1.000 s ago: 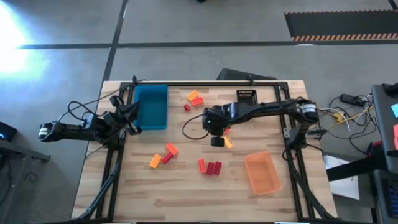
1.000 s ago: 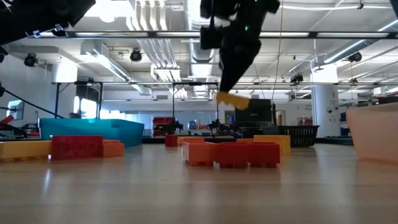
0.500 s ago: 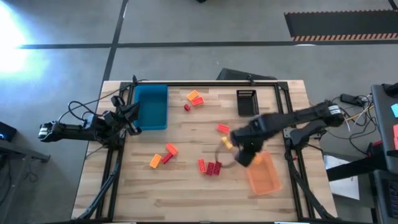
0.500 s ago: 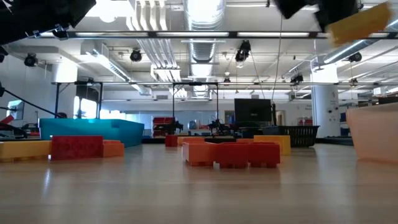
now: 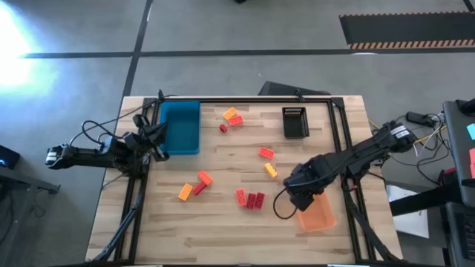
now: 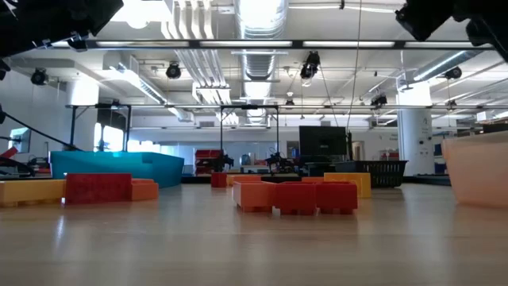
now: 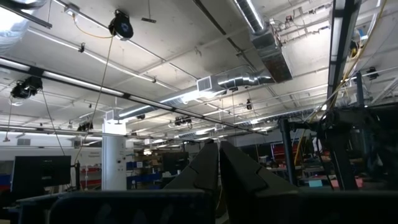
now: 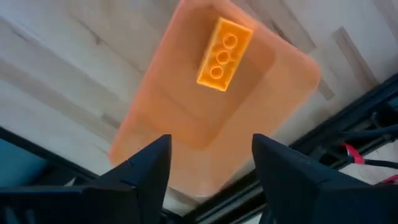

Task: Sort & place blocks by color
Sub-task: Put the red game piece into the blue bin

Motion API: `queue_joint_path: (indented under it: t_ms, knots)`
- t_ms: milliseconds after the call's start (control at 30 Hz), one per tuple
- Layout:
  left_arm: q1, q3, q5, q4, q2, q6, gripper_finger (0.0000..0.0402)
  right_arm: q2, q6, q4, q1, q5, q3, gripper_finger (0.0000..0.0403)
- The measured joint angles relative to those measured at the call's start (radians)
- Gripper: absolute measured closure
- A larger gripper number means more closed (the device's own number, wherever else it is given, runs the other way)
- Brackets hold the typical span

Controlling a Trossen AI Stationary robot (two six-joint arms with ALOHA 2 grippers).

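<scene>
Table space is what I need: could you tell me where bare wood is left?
Free: the near strip below the red brick cluster, and the wood between the blue plastic tray and the black basket's row. Crowded: the middle, and beside the translucent orange tray under the right gripper.

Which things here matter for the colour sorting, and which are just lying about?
Job: loose blocks; yellow block in orange tray; blue tray; right gripper, jaws open above the orange tray.
Lying about: black basket; left gripper, parked by the blue tray.
</scene>
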Motion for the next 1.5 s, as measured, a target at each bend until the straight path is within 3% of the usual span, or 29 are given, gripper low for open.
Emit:
queue_joint_path:
  t_ms: [100, 267, 467, 667, 800, 1100, 1500]
  knots:
    - [0.0, 0.0, 0.0, 0.001, 0.001, 0.0, 0.0402, -0.007, -0.012, 0.021, 0.0, 0.115, 0.02, 0.0179]
    - [0.0, 0.0, 0.0, 0.001, 0.004, 0.0, 0.0402, -0.005, -0.023, 0.106, -0.024, 0.472, 0.061, 0.0184]
    - [0.0, 0.001, 0.0, 0.001, 0.006, 0.0, 0.0402, 0.022, -0.143, 0.271, -0.109, 0.608, 0.061, 0.0194]
    - [0.0, 0.001, 0.0, 0.001, 0.006, -0.001, 0.0402, 0.06, -0.303, 0.375, -0.225, 0.623, 0.06, 0.0195]
    - [0.0, 0.001, 0.0, 0.001, 0.006, -0.028, 0.0402, 0.092, -0.423, 0.386, -0.308, 0.542, 0.06, 0.0195]
    - [0.0, 0.001, 0.0, -0.001, 0.017, -0.053, 0.0402, 0.137, -1.032, 0.554, -0.362, 0.506, 0.009, 0.0195]
    - [0.0, 0.001, 0.0, 0.0, 0.1, -0.169, 0.0402, 0.034, -1.271, 1.039, -0.384, 0.506, -0.293, 0.0195]
